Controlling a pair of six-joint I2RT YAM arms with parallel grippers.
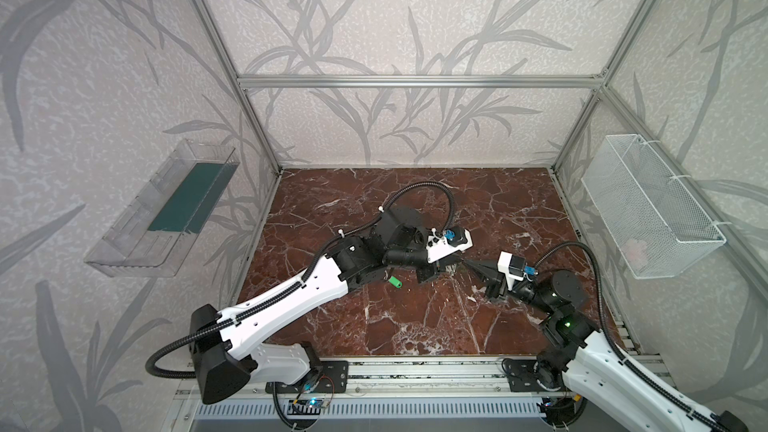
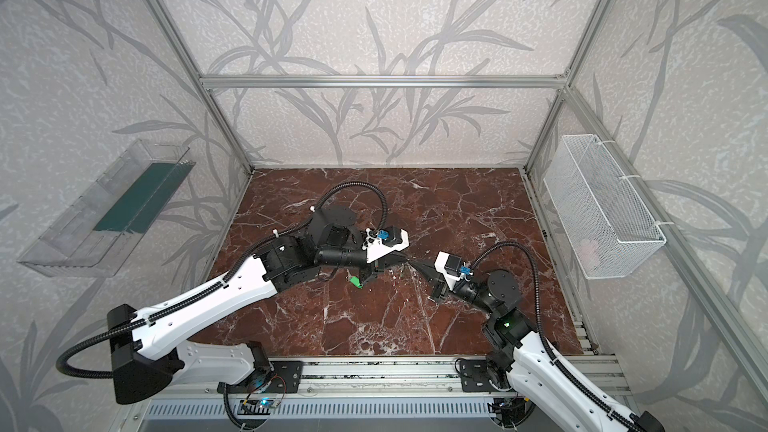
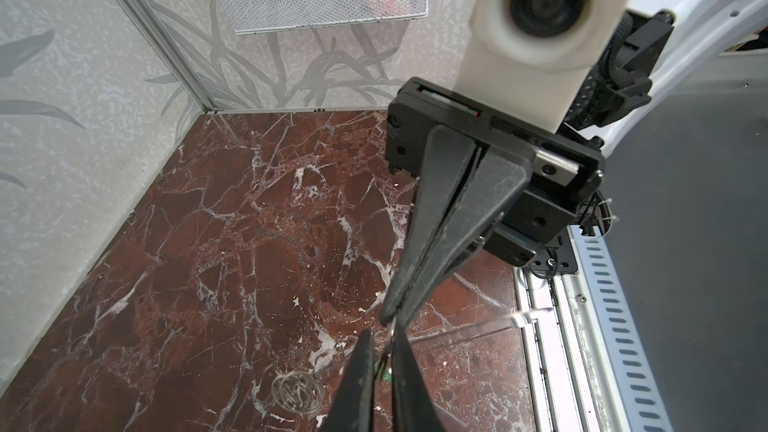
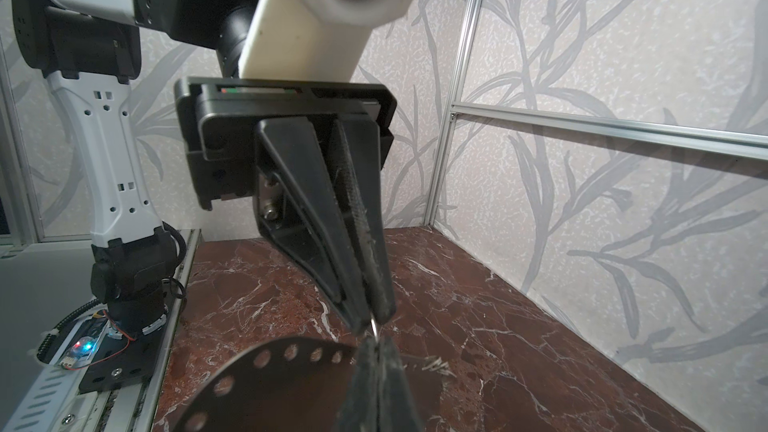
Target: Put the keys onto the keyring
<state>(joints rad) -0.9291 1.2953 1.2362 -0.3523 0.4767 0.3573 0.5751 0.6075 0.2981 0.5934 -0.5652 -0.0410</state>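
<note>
In both top views, one green key (image 1: 395, 282) is lying loose on the marble table (image 1: 415, 326) beside the left arm, its long axis slanting across the view; no key appears to be threaded yet.

In the left wrist view, a second green key (image 3: 388, 376) is being pinched by the left gripper (image 3: 383, 338), and a thin metal loop (image 3: 392, 329) is being clamped by the right gripper (image 3: 391, 318).

In the right wrist view, the perforated grey keyring (image 4: 257, 367) is showing beside the tips; what is holding it cannot be told.

We are seeing the left gripper (image 1: 457, 264) and right gripper (image 1: 469, 263) meeting tip to tip above the tabletop (image 1: 415, 326) middle. One key (image 1: 395, 282) is lying on the tabletop, left of them, beside the left arm.
</note>
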